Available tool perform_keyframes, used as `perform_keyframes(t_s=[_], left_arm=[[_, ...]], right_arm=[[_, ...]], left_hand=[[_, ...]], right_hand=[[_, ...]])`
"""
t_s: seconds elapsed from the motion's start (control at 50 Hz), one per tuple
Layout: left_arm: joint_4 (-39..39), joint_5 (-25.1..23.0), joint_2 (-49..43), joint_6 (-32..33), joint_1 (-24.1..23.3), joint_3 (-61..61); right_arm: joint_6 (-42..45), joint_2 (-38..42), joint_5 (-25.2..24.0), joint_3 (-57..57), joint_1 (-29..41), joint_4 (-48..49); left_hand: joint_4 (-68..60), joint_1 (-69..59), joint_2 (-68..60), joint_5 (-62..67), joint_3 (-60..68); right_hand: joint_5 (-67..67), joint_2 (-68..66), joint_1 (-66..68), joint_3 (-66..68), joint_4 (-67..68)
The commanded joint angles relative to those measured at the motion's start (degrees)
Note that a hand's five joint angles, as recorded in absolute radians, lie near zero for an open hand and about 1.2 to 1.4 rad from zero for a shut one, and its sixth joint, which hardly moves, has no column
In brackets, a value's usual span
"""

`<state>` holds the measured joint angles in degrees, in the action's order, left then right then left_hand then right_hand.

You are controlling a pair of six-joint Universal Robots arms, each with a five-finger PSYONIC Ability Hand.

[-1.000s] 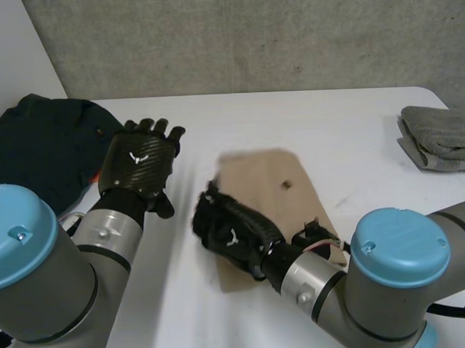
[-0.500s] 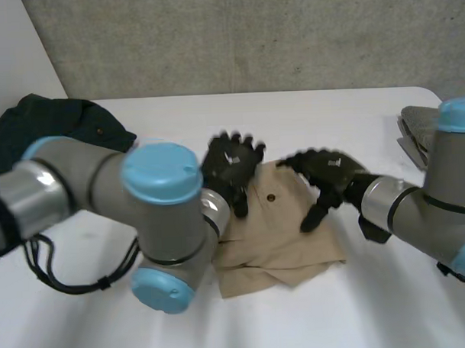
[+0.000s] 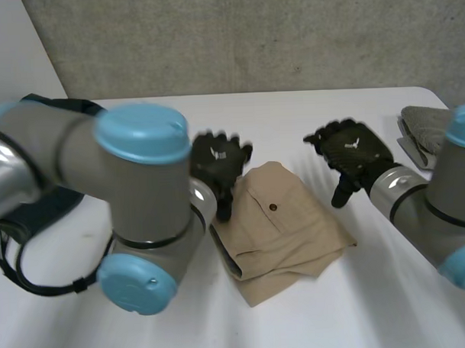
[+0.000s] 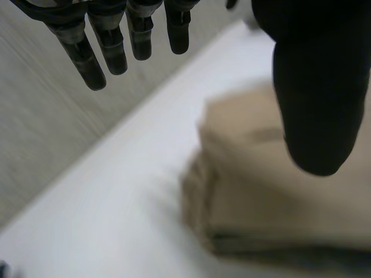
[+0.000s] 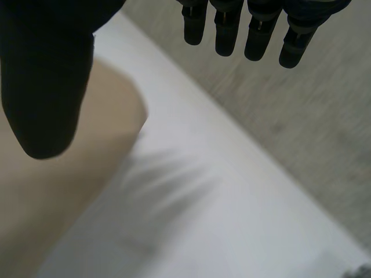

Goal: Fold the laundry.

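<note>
Fingers (image 4: 116, 46) of left hand (image 3: 219, 161) straight and spread, thumb apart, nothing held; fingers (image 5: 255, 29) of right hand (image 3: 352, 148) likewise straight and empty. Left hand poised at the far left edge of the tan cloth (image 3: 284, 233), contact impossible to tell; right hand just off the cloth's far right side, above bare table (image 3: 337, 315). Cloth lying folded between the two hands and nearer the robot than both, long axis judged to run from far edge to near edge, slightly slanted toward the right arm. Left hand the closer of the two, so likely first to reach it for the next fold. One tan cloth mid-table, one dark garment (image 3: 46, 207) behind the left arm, one folded grey towel (image 3: 426, 125) at the far right edge, well apart
</note>
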<state>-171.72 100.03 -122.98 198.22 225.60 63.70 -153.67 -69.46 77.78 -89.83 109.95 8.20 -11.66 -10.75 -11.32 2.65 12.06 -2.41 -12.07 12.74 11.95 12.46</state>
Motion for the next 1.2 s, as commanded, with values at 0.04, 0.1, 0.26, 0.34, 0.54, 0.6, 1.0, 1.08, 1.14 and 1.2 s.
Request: perform_keyframes(t_s=[0.04, 0.1, 0.26, 0.34, 0.54, 0.6, 1.0, 1.08, 1.14, 1.2], left_arm=[[-7.48, -2.46, 11.79, -0.02, 0.19, 7.31], [-8.8, -6.23, 14.34, -0.2, 0.19, 10.64], [-8.89, -9.41, 15.4, -3.97, 0.72, 14.26], [-8.98, -9.59, 15.05, -5.12, 0.8, 14.61], [-9.07, -9.67, 14.61, -5.12, 1.68, 14.61], [-9.16, -9.67, 14.61, -5.12, 1.68, 14.61], [-9.16, -9.67, 15.23, -5.29, 2.12, 15.49], [-9.16, -9.67, 15.32, -5.21, 2.12, 15.58], [-9.16, -9.67, 15.32, -5.21, 2.21, 15.58], [-9.25, -9.76, 15.4, -5.21, 2.3, 15.58]], right_arm=[[0.56, -10.35, -5.52, -14.83, 2.1, 8.76], [2.58, -10.7, -10.44, -20.02, 3.16, 10.34], [11.19, -7.28, -18.1, -25.83, 2.11, 13.33], [15.41, -2.71, -19.24, -25.48, 0.61, 13.77], [21.04, 4.15, -19.68, -23.2, 0.52, 17.81], [19.9, 5.38, -19.6, -22.23, 0.52, 20.44], [9.97, 11.18, -16.87, -11.95, 2.72, 23.7], [9.27, 13.73, -14.5, -8.53, 3.25, 23.61], [7.69, 15.14, -13.09, -5.89, 3.69, 23.61], [5.05, 16.63, -11.69, -2.73, 3.69, 23.35]], left_hand=[[0.77, -0.13, 0.43, -1.76, -1.17], [0.77, -0.13, 0.43, -1.76, -1.17], [0.44, -0.47, 0.09, -1.42, -0.83], [0.44, -0.47, 0.09, -1.42, -0.83], [0.27, -0.64, -0.08, -1.25, -0.67], [0.27, -0.64, -0.08, -1.25, -0.67], [0.1, -0.81, -0.24, -1.09, -0.5], [0.1, -0.81, -0.24, -1.09, -0.5], [0.1, -0.81, -0.24, -1.09, -0.5], [0.27, -0.64, -0.08, -1.25, -0.67]], right_hand=[[2.41, 2.07, -2.74, -1.95, -2.46], [2.41, 2.07, -2.74, -1.95, -2.46], [2.33, 1.98, -2.66, -1.86, -2.38], [1.83, 1.48, -2.15, -1.36, -1.87], [-1.2, -1.54, 0.87, 1.66, 1.15], [-5.73, -6.08, 5.4, 6.2, 5.68], [-21.54, -21.89, 21.21, 22.01, 21.49], [-37.83, -38.18, 37.5, 38.3, 37.78], [-62.52, -62.86, 62.19, 62.98, 62.47], [-67.59, -67.93, 67.26, 68.05, 67.54]])
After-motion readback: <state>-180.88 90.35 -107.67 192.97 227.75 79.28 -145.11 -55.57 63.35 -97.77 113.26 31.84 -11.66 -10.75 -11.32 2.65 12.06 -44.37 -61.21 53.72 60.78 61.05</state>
